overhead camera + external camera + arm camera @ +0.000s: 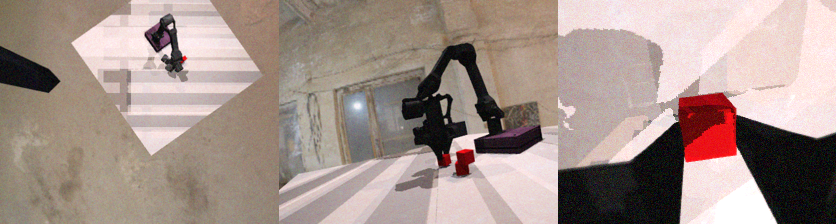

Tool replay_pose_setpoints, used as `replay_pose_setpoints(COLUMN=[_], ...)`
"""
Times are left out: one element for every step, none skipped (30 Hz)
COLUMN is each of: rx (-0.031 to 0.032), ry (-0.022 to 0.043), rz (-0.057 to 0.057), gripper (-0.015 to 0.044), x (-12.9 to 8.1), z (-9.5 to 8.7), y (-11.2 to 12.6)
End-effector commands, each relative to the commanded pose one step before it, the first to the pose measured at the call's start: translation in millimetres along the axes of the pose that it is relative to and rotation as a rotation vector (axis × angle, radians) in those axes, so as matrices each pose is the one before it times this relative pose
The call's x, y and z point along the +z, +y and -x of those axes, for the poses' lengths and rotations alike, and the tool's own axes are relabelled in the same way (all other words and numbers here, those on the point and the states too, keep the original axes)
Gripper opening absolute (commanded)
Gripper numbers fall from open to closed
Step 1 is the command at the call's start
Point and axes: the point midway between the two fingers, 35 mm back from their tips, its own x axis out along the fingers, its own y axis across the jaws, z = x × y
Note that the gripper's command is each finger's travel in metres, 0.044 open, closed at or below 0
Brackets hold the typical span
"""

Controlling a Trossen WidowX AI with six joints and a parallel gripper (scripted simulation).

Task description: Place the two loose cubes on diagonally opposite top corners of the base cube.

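Observation:
The fixed red base cube (462, 169) stands on the table. One loose red cube (465, 157) (185, 58) sits on top of it, level and shifted to the right in the exterior view, overhanging the base. The other loose red cube (446, 160) (710, 134) is left of the stack in the exterior view, at table level. My gripper (443, 158) (706, 124) points down and is shut on this cube, with one black finger on each side of it. The top view shows the arm hiding the held cube, with red beside the gripper.
The purple arm base (508, 139) (157, 40) stands behind the cubes. The white table (147, 141) has grey shadow bands across it. The two-cube stack stands close beside the gripper. A dark beam (26, 72) shows at the left of the top view, outside the table edge.

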Motion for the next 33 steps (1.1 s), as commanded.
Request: replay_pose_setpoints(rx=[0.01911,0.00005,0.00005,0.00005,0.00004,0.00004,0.00004,0.00003,0.00003,0.00002,0.00002,0.00002,0.00001,0.00001,0.00001,0.00000,0.00000,-0.00001,-0.00001,-0.00001,-0.00002,-0.00002,-0.00002,-0.00003,-0.00003,-0.00004,-0.00003,-0.00002,-0.00001,0.00000,0.00002,0.00005,0.00008], ry=[-0.00822,-0.00002,-0.00002,-0.00001,-0.00001,-0.00001,-0.00001,-0.00001,-0.00001,0.00000,0.00000,0.00000,0.00000,0.00000,0.00000,0.00001,0.00001,0.00001,0.00001,0.00001,0.00001,0.00002,0.00002,0.00002,0.00002,0.00002,0.00002,0.00001,0.00000,0.00000,0.00002,0.00005,0.00009], rz=[-0.0027,0.0000,0.0000,0.0000,0.0000,0.0000,0.0000,0.0000,0.0000,0.0000,0.0000,0.0000,0.0000,0.0000,0.0000,0.0000,0.0000,0.0000,0.0000,0.0000,0.0000,0.0000,0.0000,0.0000,0.0000,0.0000,0.0000,0.0000,0.0000,0.0000,0.0066,0.0197,0.0328], gripper=[0.0105,0.0105,0.0105,0.0105,0.0105,0.0105,0.0105,0.0105,0.0105,0.0105,0.0105,0.0105,0.0105,0.0105,0.0105,0.0105,0.0105,0.0105,0.0105,0.0105,0.0105,0.0105,0.0105,0.0105,0.0105,0.0105,0.0105,0.0105,0.0105,0.0105,0.0105,0.0105,0.0105], x=[2.46,0.15,0.13,0.12,0.10,0.08,0.07,0.05,0.03,0.01,0.00,-0.02,-0.04,-0.06,-0.07,-0.09,-0.11,-0.13,-0.14,-0.16,-0.18,-0.20,-0.21,-0.23,-0.25,-0.27,-0.24,-0.15,-0.05,0.00,-0.18,-0.53,-0.88], z=[15.66,3.07,3.08,3.10,3.11,3.12,3.13,3.15,3.16,3.17,3.18,3.19,3.20,3.21,3.22,3.23,3.23,3.24,3.25,3.25,3.26,3.26,3.26,3.27,3.27,3.27,2.73,1.64,0.55,0.00,-0.02,-0.07,-0.11], y=[5.74,0.40,0.37,0.33,0.29,0.26,0.22,0.18,0.15,0.11,0.07,0.04,0.00,-0.04,-0.08,-0.12,-0.15,-0.19,-0.23,-0.27,-0.31,-0.35,-0.39,-0.42,-0.46,-0.50,-0.45,-0.28,-0.10,0.00,0.15,0.45,0.76])
